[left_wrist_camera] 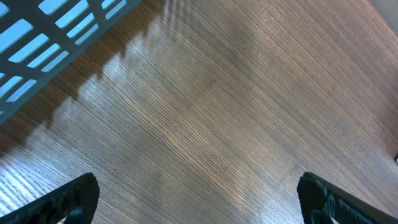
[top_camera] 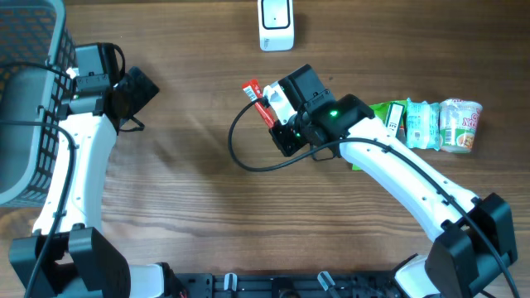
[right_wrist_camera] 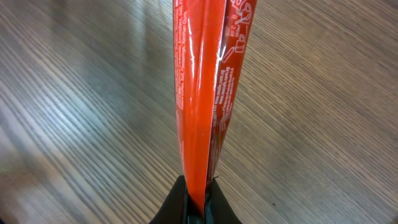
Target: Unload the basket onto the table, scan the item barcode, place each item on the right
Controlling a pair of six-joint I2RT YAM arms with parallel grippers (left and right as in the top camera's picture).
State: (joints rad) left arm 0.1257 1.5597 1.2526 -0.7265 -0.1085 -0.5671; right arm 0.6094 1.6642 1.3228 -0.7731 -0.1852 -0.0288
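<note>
The worktop (top_camera: 190, 190) is viewed from straight above by the fixed overhead camera, far enough off that both arms are taken in, bases at the lower edge. The left wrist camera is held close over the wood, tilted down past the left pincer (left_wrist_camera: 199, 202), whose fingertips are seen only in the lower corners. A corner of the basket (left_wrist_camera: 37, 31), also seen at the overhead view's left edge, is caught at upper left. The right wrist camera is set very near, looking along the red packet (right_wrist_camera: 202, 93) from the right pincer (right_wrist_camera: 198, 208); that packet is shared with the overhead view.
</note>
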